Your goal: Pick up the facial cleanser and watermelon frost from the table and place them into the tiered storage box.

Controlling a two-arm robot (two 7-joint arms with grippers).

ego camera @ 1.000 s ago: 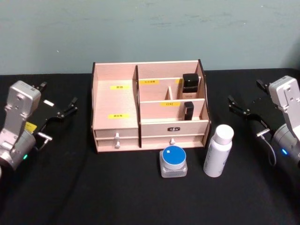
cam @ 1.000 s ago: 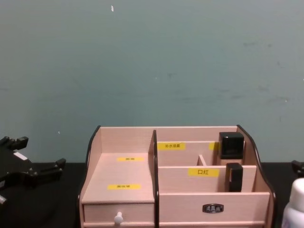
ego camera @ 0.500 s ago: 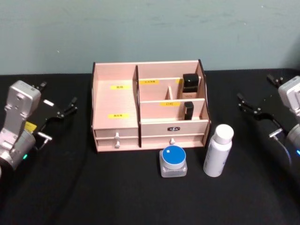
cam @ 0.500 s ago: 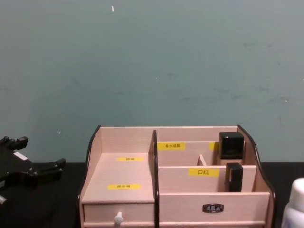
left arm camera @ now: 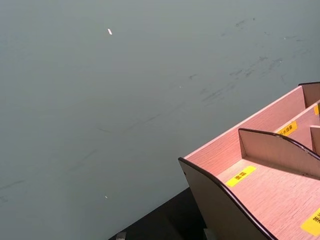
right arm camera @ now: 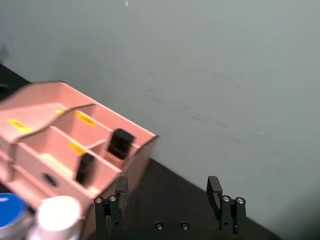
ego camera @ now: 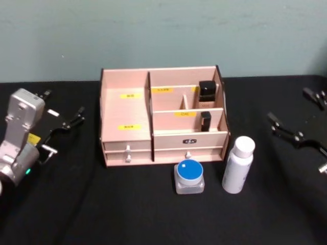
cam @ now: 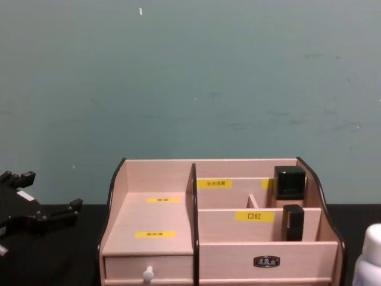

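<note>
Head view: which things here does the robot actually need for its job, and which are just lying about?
For the job: white bottle, blue-lidded jar, wooden storage box; left gripper and right gripper hang open on either side of it.

Just lying about: black case and black tube, already in the box's right compartments; black table.

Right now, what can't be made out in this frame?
Yellow labels on the tiered storage box: print too small, head view.
White bottle: cut off by chest view's lower right corner.
Drawers: contents hidden behind shut fronts.
Blue-lidded jar: clipped by right wrist view's edge.
</note>
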